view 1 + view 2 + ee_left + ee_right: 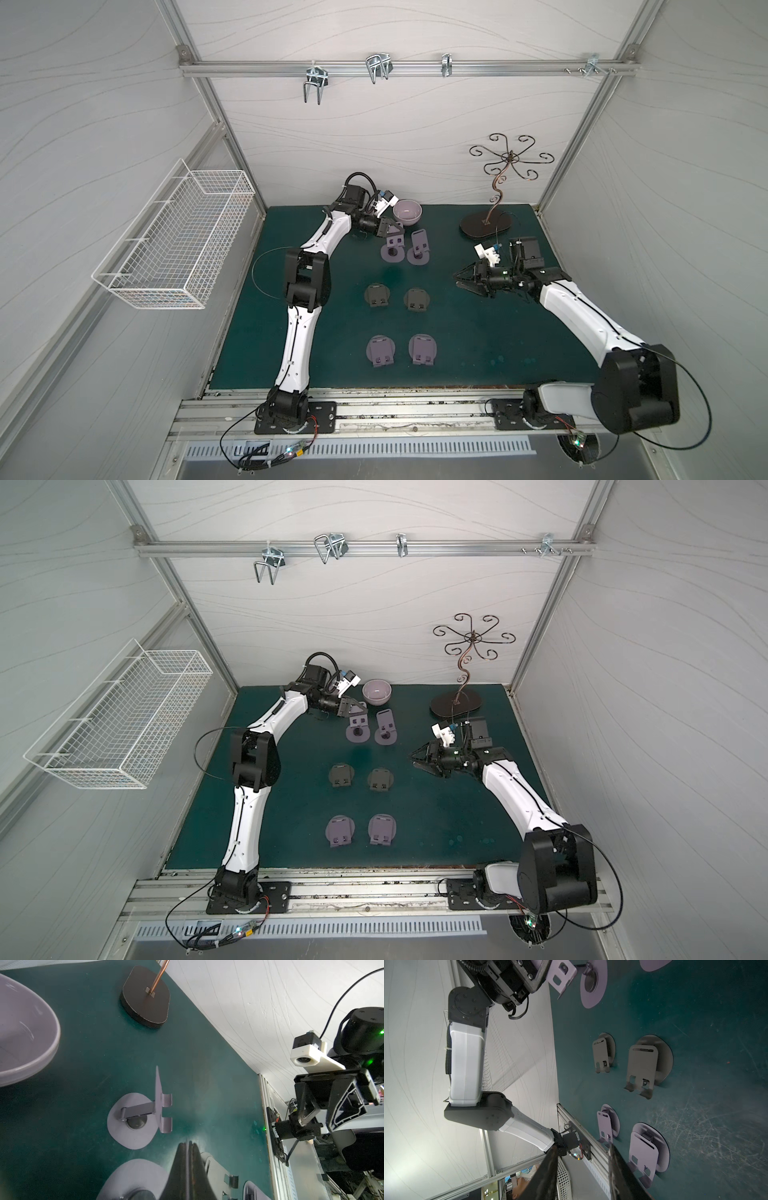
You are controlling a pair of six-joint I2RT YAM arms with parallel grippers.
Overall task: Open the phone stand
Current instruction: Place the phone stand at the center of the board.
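Note:
Six phone stands sit on the green mat (498, 332). At the back, two lavender stands (392, 249) (419, 249) have their plates raised. Two dark grey stands (377, 295) (417, 300) lie folded in the middle, and two lavender ones (380, 350) (423, 349) lie folded in front. My left gripper (401, 230) (189, 1144) is shut on the raised plate (216, 1172) of the back-left stand. My right gripper (456, 279) (583, 1147) hangs open and empty above the mat, to the right of the stands.
A lavender bowl (407, 212) stands at the back, just behind the left gripper. A black-based metal jewellery tree (486, 224) stands at the back right, behind the right arm. A white wire basket (178, 245) hangs on the left wall.

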